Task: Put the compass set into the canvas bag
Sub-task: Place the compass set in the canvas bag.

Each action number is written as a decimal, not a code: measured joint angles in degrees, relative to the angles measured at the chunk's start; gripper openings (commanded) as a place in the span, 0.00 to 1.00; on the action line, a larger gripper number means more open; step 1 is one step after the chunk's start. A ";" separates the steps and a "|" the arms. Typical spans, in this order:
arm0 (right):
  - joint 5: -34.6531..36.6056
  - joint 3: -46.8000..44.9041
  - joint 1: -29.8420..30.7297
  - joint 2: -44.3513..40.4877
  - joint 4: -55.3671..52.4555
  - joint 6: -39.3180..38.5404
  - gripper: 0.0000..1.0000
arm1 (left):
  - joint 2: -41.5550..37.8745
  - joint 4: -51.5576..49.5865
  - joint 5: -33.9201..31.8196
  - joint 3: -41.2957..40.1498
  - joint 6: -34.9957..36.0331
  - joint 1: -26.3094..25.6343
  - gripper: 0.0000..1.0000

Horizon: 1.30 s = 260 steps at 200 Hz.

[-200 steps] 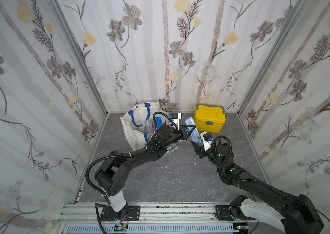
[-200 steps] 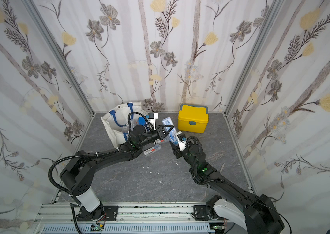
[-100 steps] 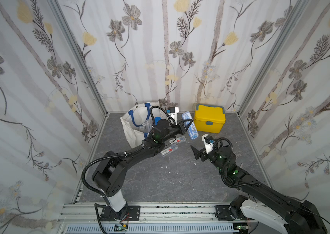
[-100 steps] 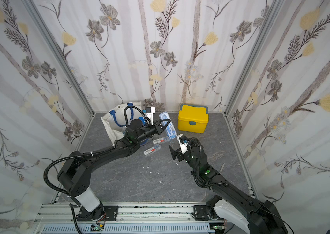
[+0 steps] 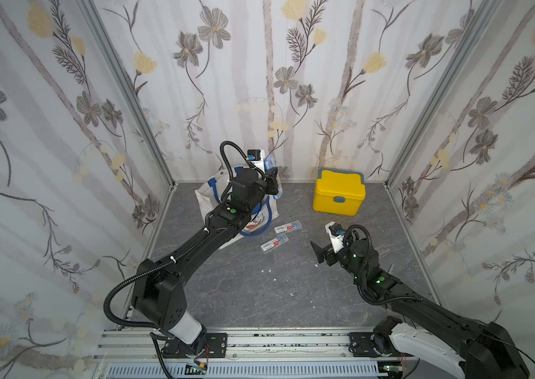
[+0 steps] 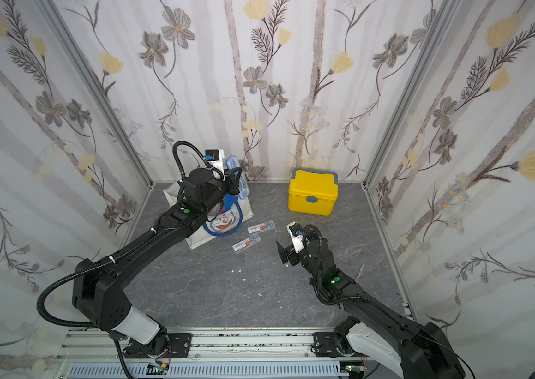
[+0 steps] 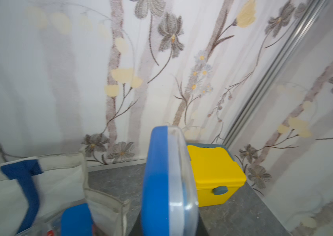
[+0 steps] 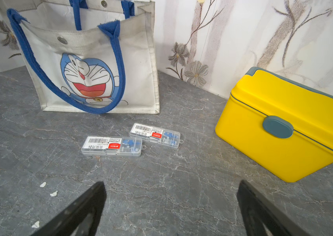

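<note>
The compass set (image 7: 167, 183) is a flat blue case with a clear lid, standing on edge in my shut left gripper (image 5: 272, 184). It hangs at the right rim of the canvas bag (image 8: 92, 61). The bag is a white tote with blue handles and a cartoon cat face, and it stands open at the back left in both top views (image 5: 205, 197) (image 6: 226, 223). My right gripper (image 8: 171, 204) is open and empty, low over the table, to the right of the bag and apart from it. The case hides the left fingertips in the left wrist view.
Two small clear boxes (image 8: 111, 146) (image 8: 155, 134) with barcode labels lie on the grey table in front of the bag. A yellow lidded box (image 5: 338, 197) stands at the back right. White crumbs (image 5: 266, 270) dot the table's middle. Flowered walls close in three sides.
My right gripper opened, let go of the case and drew back to the right. My left gripper carried the case up and back, to the bag's rim.
</note>
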 measured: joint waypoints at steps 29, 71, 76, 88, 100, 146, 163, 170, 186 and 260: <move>-0.09 0.50 0.00 1.75 0.48 0.39 0.99 | 0.07 -6.54 -5.97 0.37 3.91 2.99 0.12; -1.31 0.68 0.00 2.78 0.81 1.40 1.00 | 4.39 -12.92 -13.16 2.97 8.96 5.42 0.12; -1.46 0.68 0.00 2.78 0.83 1.44 1.00 | 5.07 -13.66 -13.66 3.26 9.60 5.57 0.12; -1.49 0.68 0.00 2.78 0.81 1.46 1.00 | 7.02 -15.47 -14.95 4.15 10.34 5.86 0.12; -1.49 0.68 0.00 2.71 0.81 1.46 0.99 | 9.14 -17.14 -16.00 5.29 11.23 6.10 0.12; -1.49 0.66 0.00 2.60 0.83 1.49 1.00 | 17.64 -23.41 -18.97 11.19 12.72 6.38 0.11; -1.49 0.63 0.00 2.60 0.81 1.51 1.00 | 20.94 -25.94 -19.82 13.64 12.76 6.38 0.10; -1.49 0.63 0.00 2.60 0.83 1.51 0.99 | 21.99 -26.82 -20.13 14.25 13.00 6.38 0.10; -1.49 0.63 0.00 2.60 0.83 1.51 0.99 | 23.34 -28.00 -21.75 15.15 13.84 6.38 0.14; -1.49 0.66 0.00 3.17 0.85 1.46 1.00 | 23.41 -29.66 -20.15 15.08 12.94 6.29 0.45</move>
